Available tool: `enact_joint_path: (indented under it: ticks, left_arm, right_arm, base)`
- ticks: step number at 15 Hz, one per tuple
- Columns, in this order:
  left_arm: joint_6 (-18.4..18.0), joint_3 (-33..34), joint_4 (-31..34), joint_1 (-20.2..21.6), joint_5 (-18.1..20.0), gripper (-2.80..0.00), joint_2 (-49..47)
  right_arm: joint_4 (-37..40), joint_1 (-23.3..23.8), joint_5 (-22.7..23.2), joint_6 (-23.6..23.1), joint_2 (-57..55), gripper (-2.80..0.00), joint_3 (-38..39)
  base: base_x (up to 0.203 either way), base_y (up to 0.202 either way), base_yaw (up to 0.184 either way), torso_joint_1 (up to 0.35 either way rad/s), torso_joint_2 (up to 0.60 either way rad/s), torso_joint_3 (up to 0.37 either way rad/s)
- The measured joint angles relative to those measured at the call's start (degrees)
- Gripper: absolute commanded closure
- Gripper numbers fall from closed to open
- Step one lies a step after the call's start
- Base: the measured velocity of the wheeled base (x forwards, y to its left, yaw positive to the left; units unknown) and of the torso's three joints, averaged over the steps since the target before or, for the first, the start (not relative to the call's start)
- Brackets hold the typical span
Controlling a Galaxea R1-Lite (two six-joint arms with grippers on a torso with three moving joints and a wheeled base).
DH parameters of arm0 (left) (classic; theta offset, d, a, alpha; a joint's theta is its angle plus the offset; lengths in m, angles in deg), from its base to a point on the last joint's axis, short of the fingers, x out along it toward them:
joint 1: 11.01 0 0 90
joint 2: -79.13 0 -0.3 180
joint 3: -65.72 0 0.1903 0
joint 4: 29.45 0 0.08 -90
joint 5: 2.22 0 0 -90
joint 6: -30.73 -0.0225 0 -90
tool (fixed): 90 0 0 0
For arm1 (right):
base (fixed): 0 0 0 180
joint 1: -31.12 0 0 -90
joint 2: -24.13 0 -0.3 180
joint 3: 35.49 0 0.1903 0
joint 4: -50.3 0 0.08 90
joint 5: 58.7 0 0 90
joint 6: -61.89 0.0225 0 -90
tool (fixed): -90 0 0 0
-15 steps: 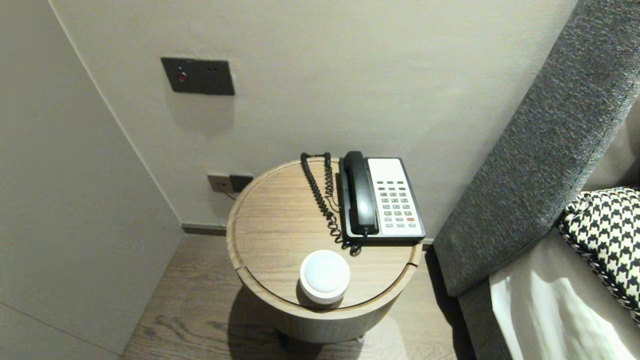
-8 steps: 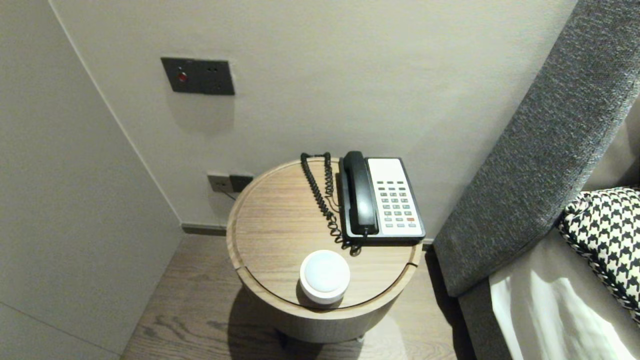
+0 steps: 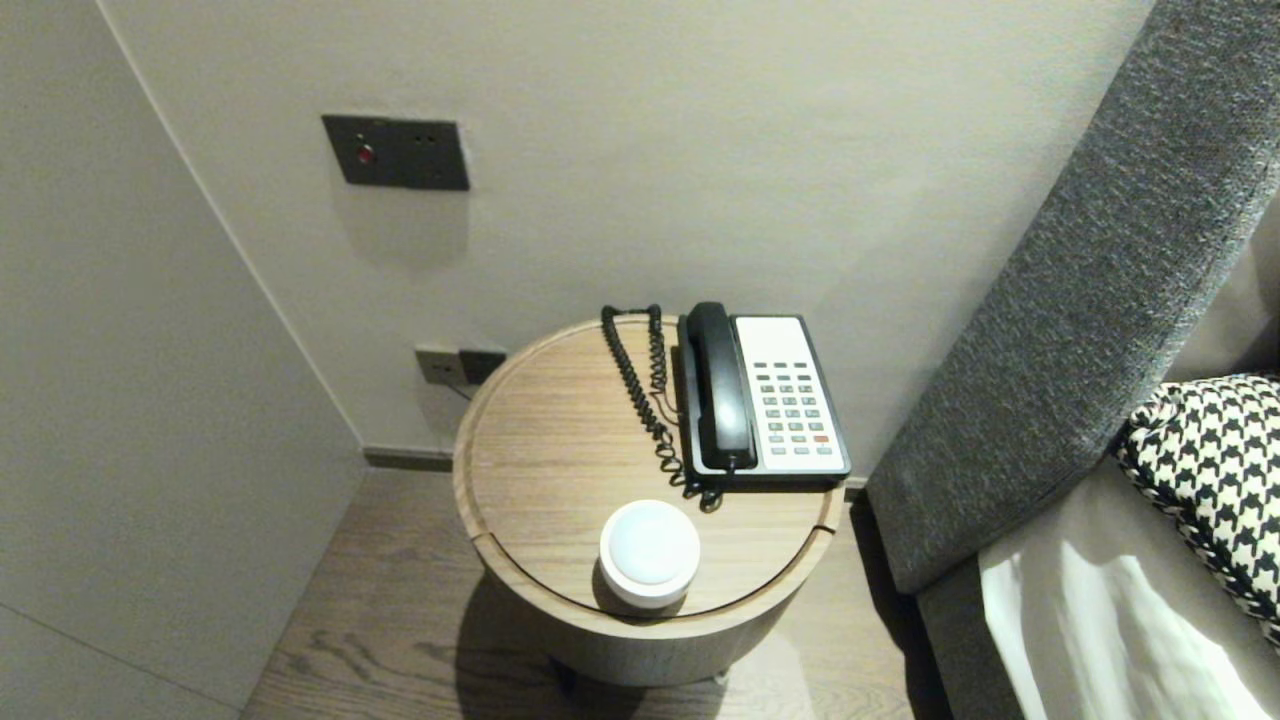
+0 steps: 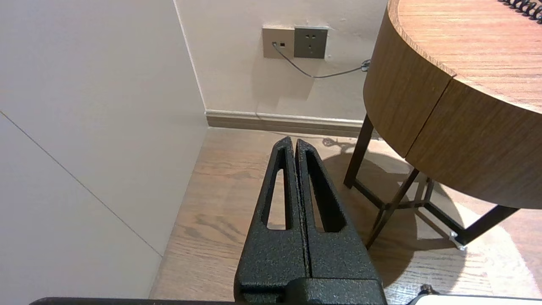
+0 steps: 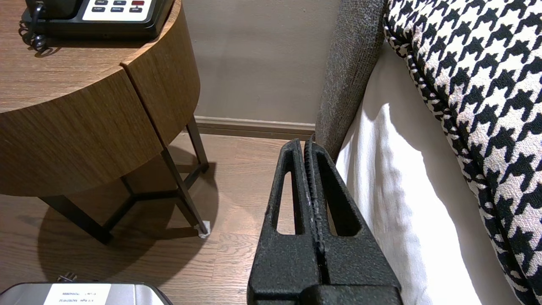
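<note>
Round wood-grained side table [image 3: 540, 450]

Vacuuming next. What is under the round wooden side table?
Under the table, dark crossed legs, shadowed wood floor and a thin cable; the far side is hidden.

Head view: black-and-white houndstooth cushion [image 3: 1210, 480] cut by edge | black corded desk telephone [image 3: 765, 400] key labels illegible | round wooden side table [image 3: 560, 450] legs mostly hidden
</note>
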Motion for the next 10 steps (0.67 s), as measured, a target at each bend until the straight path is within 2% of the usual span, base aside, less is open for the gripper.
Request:
enact_joint_path:
  ticks: [10]
  left_arm:
    - [0.02,0.0,0.02,0.0,0.0,0.0,0.0]
  right_arm:
    - [0.0,0.01,0.0,0.0,-0.02,0.0,0.0]
  base:
    - [0.0,0.0,0.0,0.0,0.0,0.0]
